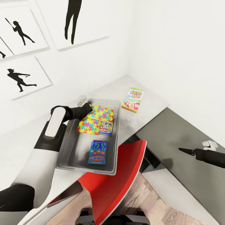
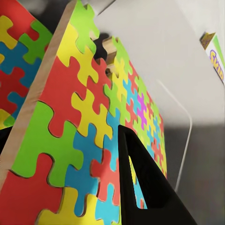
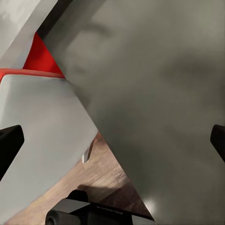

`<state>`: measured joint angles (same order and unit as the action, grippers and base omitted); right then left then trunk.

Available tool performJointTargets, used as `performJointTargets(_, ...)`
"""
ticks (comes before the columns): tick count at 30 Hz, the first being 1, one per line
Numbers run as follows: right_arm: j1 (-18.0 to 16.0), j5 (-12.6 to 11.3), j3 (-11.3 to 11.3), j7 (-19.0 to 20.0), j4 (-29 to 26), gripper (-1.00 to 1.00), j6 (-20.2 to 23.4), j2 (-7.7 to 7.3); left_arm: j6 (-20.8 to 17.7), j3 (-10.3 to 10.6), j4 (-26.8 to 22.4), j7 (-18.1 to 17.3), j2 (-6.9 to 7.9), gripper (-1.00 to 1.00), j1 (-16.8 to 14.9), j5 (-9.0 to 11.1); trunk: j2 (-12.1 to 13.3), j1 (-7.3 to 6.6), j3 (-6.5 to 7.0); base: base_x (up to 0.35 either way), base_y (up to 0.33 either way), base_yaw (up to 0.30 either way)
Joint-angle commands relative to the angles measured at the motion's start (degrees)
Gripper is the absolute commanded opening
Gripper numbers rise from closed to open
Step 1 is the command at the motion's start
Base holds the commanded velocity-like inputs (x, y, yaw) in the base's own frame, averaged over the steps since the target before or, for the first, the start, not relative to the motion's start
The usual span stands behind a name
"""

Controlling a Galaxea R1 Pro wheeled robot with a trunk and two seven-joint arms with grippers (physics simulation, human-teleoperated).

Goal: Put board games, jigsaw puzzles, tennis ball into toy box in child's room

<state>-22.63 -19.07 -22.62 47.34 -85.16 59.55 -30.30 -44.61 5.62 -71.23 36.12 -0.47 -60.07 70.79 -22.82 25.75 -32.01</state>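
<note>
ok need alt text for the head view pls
The left pincer holds a jigsaw puzzle over the clear toy box, which already contains another puzzle and two game boxes. A Skip-Bo game lies on the white table beside it.

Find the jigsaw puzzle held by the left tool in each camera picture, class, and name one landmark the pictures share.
Head view: the held jigsaw puzzle sits left of centre, tilted over the toy box, at the left tool.
Left wrist view: it spans most of the picture, seen close.
Right wrist view: not in it.
Shared landmark: the Skip-Bo board game, at the left wrist view's right edge.
</note>
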Motion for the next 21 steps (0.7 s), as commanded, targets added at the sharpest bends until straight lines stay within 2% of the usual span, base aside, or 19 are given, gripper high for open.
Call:
performJointTargets(1, -0.05, 0.26, -0.05, 0.39, -0.01, 1.0, 0.22, 0.01, -0.02, 0.0, -0.05, 0.57, -0.02, -1.0, -0.05, 0.57, -0.1, 0.03, -0.11, 0.0, 0.0, 0.0)
performJointTargets(16, 0.06, 0.26, -0.04, 0.39, -0.53, 1.0, 0.22, 0.03, -0.03, 0.0, -0.05, 0.57, -0.06, -1.0, -0.05, 0.56, -0.1, 0.03, -0.23, 0.0, 0.0, 0.0)
performJointTargets(17, 0.14, 0.26, -0.04, 0.39, -0.6, 1.0, 0.22, 0.03, -0.03, 0.0, -0.05, 0.58, -0.06, 1.0, -0.07, 0.55, -0.1, 0.03, -0.23, 0.0, 0.0, 0.0)
performJointTargets(21, 0.54, 0.26, -0.05, 0.39, -0.85, 1.0, 0.22, 0.05, -0.03, 0.0, -0.05, 0.61, -0.06, 1.0, -0.1, 0.56, -0.1, 0.03, -0.23, 0.0, 0.0, 0.0)
